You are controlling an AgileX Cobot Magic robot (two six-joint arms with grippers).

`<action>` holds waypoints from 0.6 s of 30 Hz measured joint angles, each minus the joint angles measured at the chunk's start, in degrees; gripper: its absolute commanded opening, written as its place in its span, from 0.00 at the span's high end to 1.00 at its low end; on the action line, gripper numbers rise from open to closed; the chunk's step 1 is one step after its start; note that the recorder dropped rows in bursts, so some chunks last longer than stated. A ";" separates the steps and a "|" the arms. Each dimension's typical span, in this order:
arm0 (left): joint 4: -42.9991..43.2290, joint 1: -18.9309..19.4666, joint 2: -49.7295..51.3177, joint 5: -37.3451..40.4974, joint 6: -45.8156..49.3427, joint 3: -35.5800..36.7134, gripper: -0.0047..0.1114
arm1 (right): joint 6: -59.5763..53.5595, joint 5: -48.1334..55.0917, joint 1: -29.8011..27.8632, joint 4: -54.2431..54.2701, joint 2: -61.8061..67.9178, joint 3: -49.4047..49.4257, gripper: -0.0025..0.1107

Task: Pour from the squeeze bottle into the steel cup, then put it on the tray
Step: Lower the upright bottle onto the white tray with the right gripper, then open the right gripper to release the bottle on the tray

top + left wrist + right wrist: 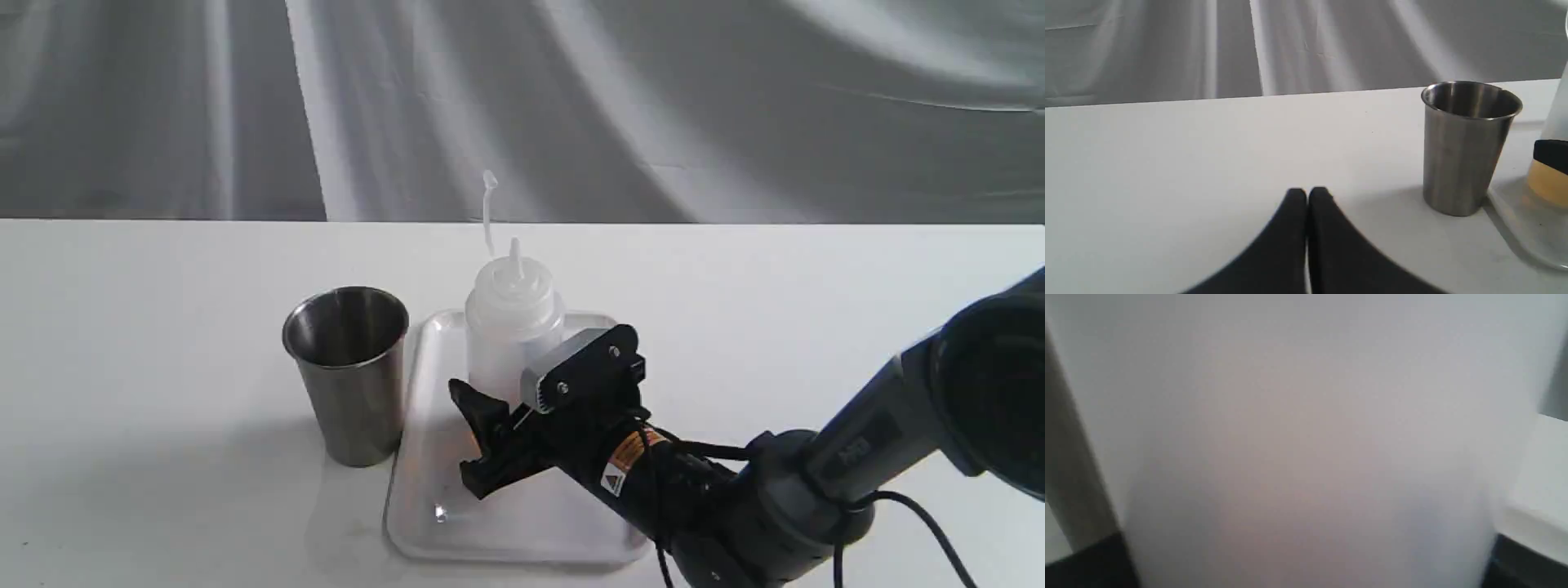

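Gripping the squeeze bottle [513, 327] low on its body, the right gripper [500, 390] stands partly open, its jaws set wide on either side of the plastic wall. The near black finger [478, 433] lies against the front of the bottle and the far one is hidden behind it. In the right wrist view the whitish wall fills almost everything, with a dark finger at each lower corner.

Squeeze bottle – upright on the tray [506, 523], toward its far end, nozzle [515, 253] pointing up. The thin cap strap [488, 204] rises above the nozzle, cap off. A band of amber liquid [1547, 183] sits at the bottom, seen in the left wrist view below a black finger.

Tray – glossy white, flat on the table [163, 327], its near half bare under the gripper's body.

Steel cup [349, 367] – upright on the table just beside the tray's left edge, not on it. It is shorter than the bottle. Its inside is dark, and whether it holds liquid cannot be told.

Left gripper [1307, 196] – fingers pressed together with nothing between them, well above bare table, well to the left of the cup.

Backdrop [571, 106] – grey draped cloth behind the far table edge.
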 measured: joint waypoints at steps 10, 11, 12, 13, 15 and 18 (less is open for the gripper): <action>0.00 0.00 0.00 0.00 0.00 0.00 0.96 | 0.52 -0.32 0.00 0.78 0.22 0.00 0.98; 0.00 0.00 0.00 0.00 0.00 0.00 0.96 | 1.29 -0.32 0.00 1.05 0.22 0.00 0.98; 0.00 0.00 0.00 0.00 0.00 0.00 0.96 | 1.81 -0.32 0.00 1.36 0.22 0.00 0.98; 0.00 0.00 0.00 0.00 0.00 0.00 0.96 | 2.47 -0.36 0.00 1.63 0.27 0.00 0.98; 0.00 0.00 0.00 0.00 0.00 0.00 0.96 | 3.32 -0.36 0.00 1.92 0.27 0.00 0.98; 0.00 0.00 0.00 0.00 0.00 0.00 0.96 | 3.80 -0.36 0.00 2.07 0.27 0.00 0.98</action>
